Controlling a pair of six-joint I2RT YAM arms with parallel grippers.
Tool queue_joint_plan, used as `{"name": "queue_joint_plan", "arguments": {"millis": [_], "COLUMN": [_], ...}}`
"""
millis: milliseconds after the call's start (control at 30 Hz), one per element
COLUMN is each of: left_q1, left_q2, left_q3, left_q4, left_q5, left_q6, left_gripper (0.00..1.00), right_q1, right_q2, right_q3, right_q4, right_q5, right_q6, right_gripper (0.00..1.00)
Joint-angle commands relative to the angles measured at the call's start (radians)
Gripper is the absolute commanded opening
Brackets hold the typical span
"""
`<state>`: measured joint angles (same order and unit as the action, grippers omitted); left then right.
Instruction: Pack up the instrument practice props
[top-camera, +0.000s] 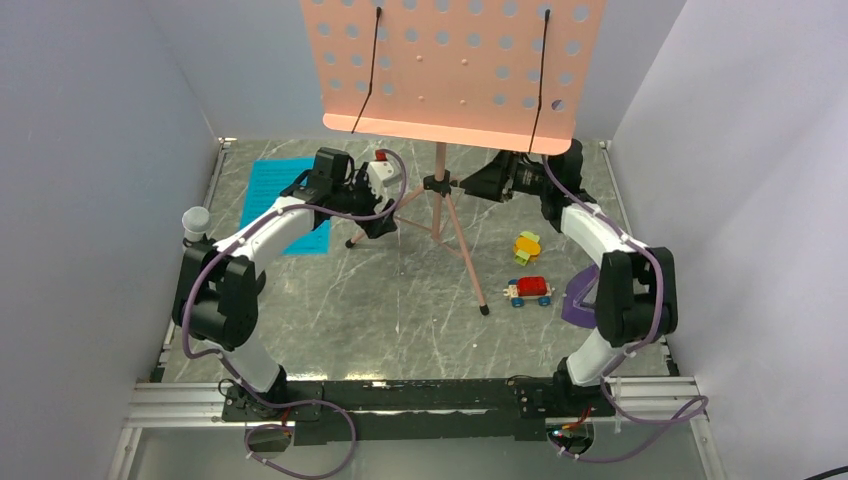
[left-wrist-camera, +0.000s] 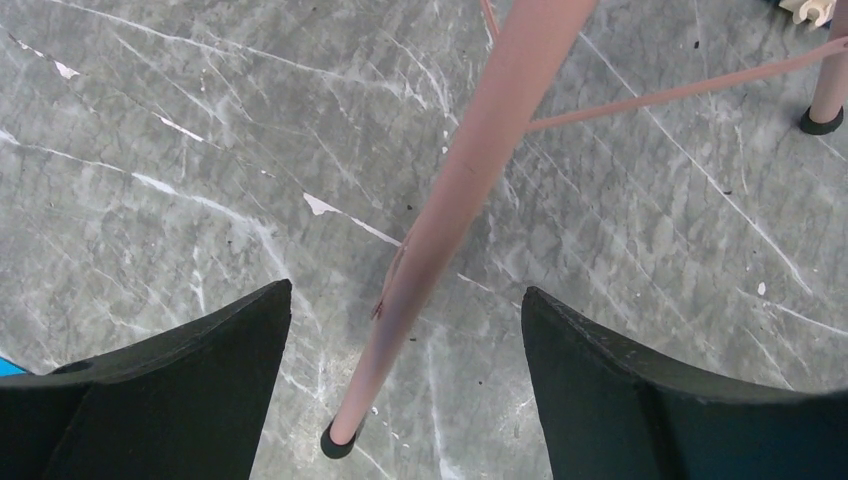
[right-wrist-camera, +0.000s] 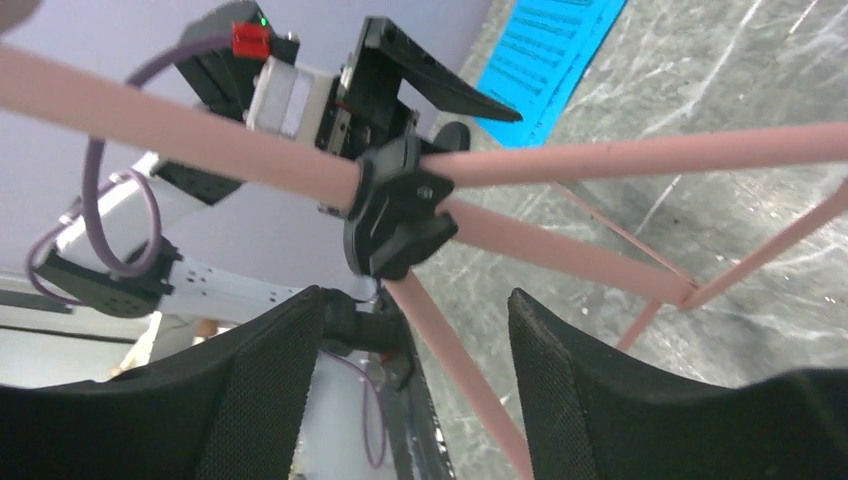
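The salmon-pink music stand (top-camera: 438, 165) stands upright at the back middle, its perforated desk (top-camera: 450, 65) high in the top view. My left gripper (top-camera: 378, 222) is open and straddles the stand's left leg (left-wrist-camera: 440, 210) without touching it; the leg's black foot (left-wrist-camera: 338, 440) rests on the table. My right gripper (top-camera: 468, 184) is open and points at the black tripod hub (right-wrist-camera: 400, 205), just short of it (right-wrist-camera: 415, 293). Cyan sheet-music pages (top-camera: 285, 205) lie flat at the back left. The purple metronome (top-camera: 580, 297) sits at the right, partly hidden by my right arm.
A red toy car (top-camera: 528, 290) and a small yellow-orange toy (top-camera: 527, 245) lie right of the stand's front leg (top-camera: 470, 270). Grey walls close in the marble table (top-camera: 400, 330) at the left, back and right.
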<state>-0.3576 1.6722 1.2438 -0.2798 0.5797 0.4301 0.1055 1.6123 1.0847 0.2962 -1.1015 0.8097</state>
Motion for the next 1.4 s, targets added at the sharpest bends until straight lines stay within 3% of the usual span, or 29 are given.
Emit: {"name": "queue_joint_plan", "arguments": {"millis": [0, 233, 567, 767, 833, 967, 1067, 1133, 1233, 1367], "left_q1": [-0.005, -0.028, -0.038, -0.038, -0.038, -0.038, -0.038, -0.038, -0.038, -0.038], "left_q2": [-0.047, -0.066, -0.071, -0.058, -0.054, -0.048, -0.046, -0.046, -0.045, -0.042], "left_q3": [0.036, 0.025, 0.017, 0.027, 0.031, 0.034, 0.034, 0.036, 0.034, 0.033], "left_q4": [-0.035, -0.052, -0.059, -0.055, -0.055, -0.054, -0.056, -0.057, -0.057, -0.054], "left_q5": [0.009, -0.016, -0.027, -0.031, -0.032, -0.038, -0.038, -0.038, -0.040, -0.040], "left_q6": [0.037, 0.064, 0.077, 0.073, 0.074, 0.078, 0.083, 0.086, 0.084, 0.084], "left_gripper": [0.89, 0.90, 0.90, 0.90, 0.90, 0.90, 0.90, 0.91, 0.91, 0.91], "right_q1": [0.004, 0.023, 0.053, 0.056, 0.055, 0.053, 0.050, 0.047, 0.045, 0.045], "right_q2": [0.080, 0.143, 0.188, 0.190, 0.186, 0.185, 0.184, 0.185, 0.181, 0.166], "right_q3": [0.085, 0.128, 0.172, 0.171, 0.169, 0.159, 0.144, 0.137, 0.126, 0.104], "right_q4": [0.162, 0.179, 0.183, 0.186, 0.195, 0.209, 0.226, 0.250, 0.301, 0.350], "right_q5": [-0.067, -0.066, -0.083, -0.085, -0.090, -0.106, -0.120, -0.138, -0.166, -0.182], "right_q6": [0.208, 0.250, 0.265, 0.264, 0.263, 0.266, 0.273, 0.281, 0.294, 0.290], "right_gripper": [0.65, 0.42, 0.39, 0.08, 0.04, 0.14, 0.32, 0.39, 0.37, 0.25]}}
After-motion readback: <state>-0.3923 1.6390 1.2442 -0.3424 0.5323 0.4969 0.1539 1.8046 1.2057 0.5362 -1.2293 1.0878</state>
